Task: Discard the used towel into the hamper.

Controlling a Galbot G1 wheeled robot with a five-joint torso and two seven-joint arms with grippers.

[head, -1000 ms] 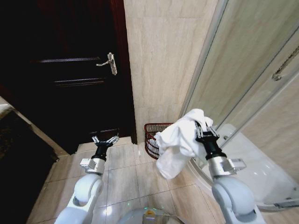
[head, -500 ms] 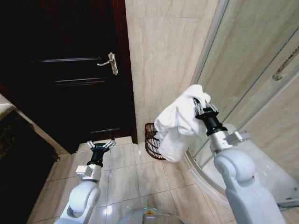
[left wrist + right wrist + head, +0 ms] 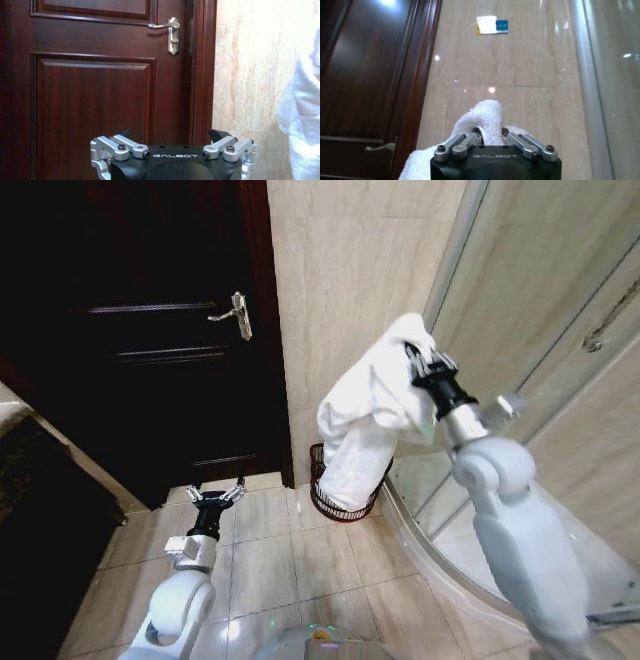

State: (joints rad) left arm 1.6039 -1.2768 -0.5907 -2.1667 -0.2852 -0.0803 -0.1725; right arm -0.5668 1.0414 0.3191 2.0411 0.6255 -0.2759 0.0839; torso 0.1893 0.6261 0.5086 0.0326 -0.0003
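A white towel (image 3: 365, 415) hangs from my right gripper (image 3: 418, 360), which is shut on its top and held high beside the tiled wall. The cloth droops down over the hamper (image 3: 322, 480), a dark red-brown wire basket standing on the floor in the corner by the wall; the towel's lower end hides much of its opening. In the right wrist view the towel (image 3: 482, 116) bulges out between the fingers. My left gripper (image 3: 215, 499) is open, held well above the floor tiles, facing the dark door. The towel's edge (image 3: 302, 123) shows in the left wrist view.
A dark wooden door (image 3: 150, 330) with a metal lever handle (image 3: 236, 315) fills the left. A curved glass shower enclosure (image 3: 540, 330) stands right of the hamper, its white base (image 3: 450, 555) curving across the floor. Beige floor tiles (image 3: 300, 560) lie between my arms.
My right arm has lifted and moved forward and left with the towel, bringing the cloth over the hamper. The left arm has sunk slightly and stayed open.
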